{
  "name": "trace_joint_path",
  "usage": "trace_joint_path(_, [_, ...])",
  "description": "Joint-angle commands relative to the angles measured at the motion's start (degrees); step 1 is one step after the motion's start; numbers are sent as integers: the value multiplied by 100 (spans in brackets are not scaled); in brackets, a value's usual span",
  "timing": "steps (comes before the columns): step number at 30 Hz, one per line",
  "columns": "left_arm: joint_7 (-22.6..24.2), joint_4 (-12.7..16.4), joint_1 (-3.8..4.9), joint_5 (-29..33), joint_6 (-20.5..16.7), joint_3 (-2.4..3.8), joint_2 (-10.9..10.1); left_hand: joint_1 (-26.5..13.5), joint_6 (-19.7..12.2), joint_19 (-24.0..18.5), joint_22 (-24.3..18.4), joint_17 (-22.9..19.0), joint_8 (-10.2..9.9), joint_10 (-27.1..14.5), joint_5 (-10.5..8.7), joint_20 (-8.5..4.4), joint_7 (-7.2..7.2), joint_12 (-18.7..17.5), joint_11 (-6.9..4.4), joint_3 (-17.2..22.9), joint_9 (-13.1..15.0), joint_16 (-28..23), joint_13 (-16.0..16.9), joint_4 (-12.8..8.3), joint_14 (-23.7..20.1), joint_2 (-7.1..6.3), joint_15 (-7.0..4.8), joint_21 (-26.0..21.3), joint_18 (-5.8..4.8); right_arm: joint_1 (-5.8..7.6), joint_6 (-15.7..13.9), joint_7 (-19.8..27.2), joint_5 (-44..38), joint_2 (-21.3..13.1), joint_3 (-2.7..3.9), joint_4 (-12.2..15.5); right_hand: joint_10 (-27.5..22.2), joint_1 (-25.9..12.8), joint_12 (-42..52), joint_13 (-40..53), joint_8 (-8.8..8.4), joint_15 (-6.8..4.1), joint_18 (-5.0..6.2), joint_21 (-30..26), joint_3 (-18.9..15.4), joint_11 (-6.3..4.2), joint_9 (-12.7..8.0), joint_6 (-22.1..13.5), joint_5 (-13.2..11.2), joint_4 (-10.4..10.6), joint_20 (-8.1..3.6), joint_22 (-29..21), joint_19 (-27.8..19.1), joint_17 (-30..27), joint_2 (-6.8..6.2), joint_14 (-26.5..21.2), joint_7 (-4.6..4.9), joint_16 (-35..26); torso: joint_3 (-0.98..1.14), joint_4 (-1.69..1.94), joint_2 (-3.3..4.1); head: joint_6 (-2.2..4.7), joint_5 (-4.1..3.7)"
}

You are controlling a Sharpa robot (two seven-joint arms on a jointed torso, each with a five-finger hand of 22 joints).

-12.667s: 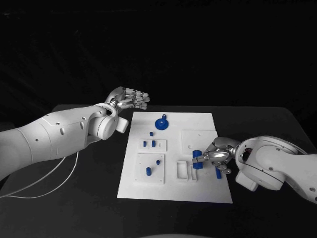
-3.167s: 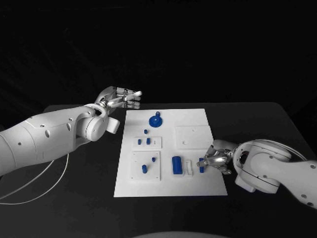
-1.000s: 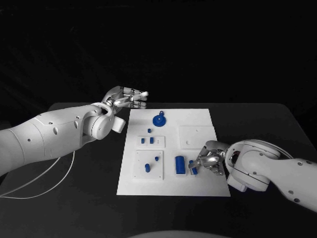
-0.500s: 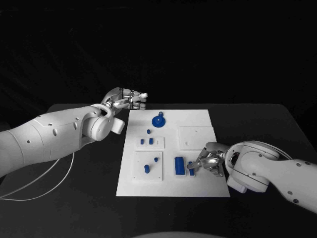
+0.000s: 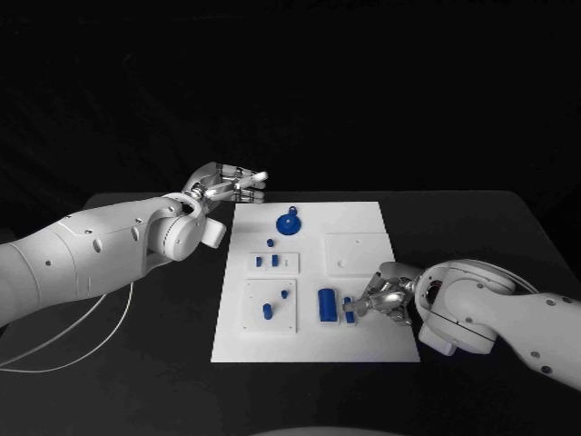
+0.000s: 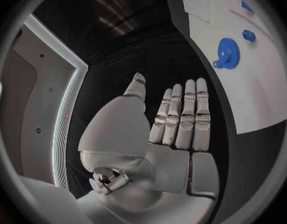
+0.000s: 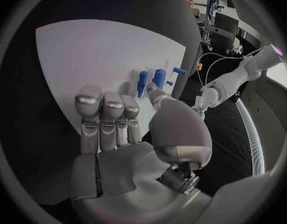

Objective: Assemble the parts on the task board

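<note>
Right hand (image 5: 382, 300) low over board (image 5: 369, 216) near-right area, fingers (image 7: 112, 115) curled, thumb tip at small blue peg (image 5: 349, 310) beside blue block (image 5: 328, 302); grip: can't tell. Left hand (image 5: 231, 184) raised off board's far-left corner, fingers (image 6: 180, 118) straight, holding nothing. Blue gear (image 5: 288, 222) at far end.

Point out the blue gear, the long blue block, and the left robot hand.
Blue gear (image 5: 288, 222): head view, centre of its round face.
Long blue block (image 5: 328, 304): head view, middle of its top surface.
Left robot hand (image 5: 231, 184): head view, middle of the hand, off the task board's far left corner.
</note>
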Motion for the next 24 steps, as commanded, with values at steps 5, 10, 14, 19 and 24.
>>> trace_joint_path(5, [40,8,-6,36,67,3,0,31,-36,19,-10,-13,-12,-25,-19,-12,6,1,25,-3,2,-17,6,29,-41,-17,10,22,-89,-18,156,90,44,-70,0,56,6,285,-2,10,-18,-29,61,22,-12,21,14,54,-12,-181,2,-6,309,13,-79,17,-14,-40,-2,-2,0,12,10])
trace_joint_path(10, [39,9,-7,36,68,3,-2,31,-36,19,-10,-13,-12,-25,-19,-12,6,1,25,-3,2,-17,6,29,-41,-17,10,22,-89,-34,202,107,49,-85,0,54,11,484,4,16,-21,-32,55,25,-52,16,0,64,-11,-397,0,-3,308,21,16,16,-20,-41,-5,2,1,19,-3])
trace_joint_path(14, [34,7,-7,36,67,3,-3,31,-36,19,-10,-13,-12,-25,-19,-12,6,1,25,-3,2,-17,6,29,-41,-17,10,22,-89,-46,214,102,50,-78,0,47,12,439,-6,17,-19,-34,46,25,-199,10,-58,77,-9,-567,-4,-1,311,30,130,17,-23,-49,-4,5,3,-18,4])
trace_joint_path(19, [28,7,-8,36,76,3,1,73,-28,20,-17,-15,-11,-22,-6,-9,5,1,25,-5,2,-18,7,-5,-40,45,11,23,-87,-52,199,75,-1,-55,0,23,17,426,-2,23,-17,-36,45,23,-189,9,-73,98,-12,-599,-6,1,308,39,146,20,-35,-51,-10,11,0,-19,-11])
trace_joint_path(24, [29,7,-9,36,78,3,1,70,-26,18,-21,-1,-12,-21,0,-5,4,1,25,-33,2,-18,7,-48,-43,70,12,25,-81,-66,144,51,-87,-10,-1,-35,27,441,1,27,-19,-45,35,29,-177,-4,-61,123,-12,-725,-14,4,311,47,250,22,-52,-54,-11,5,1,-21,-7])
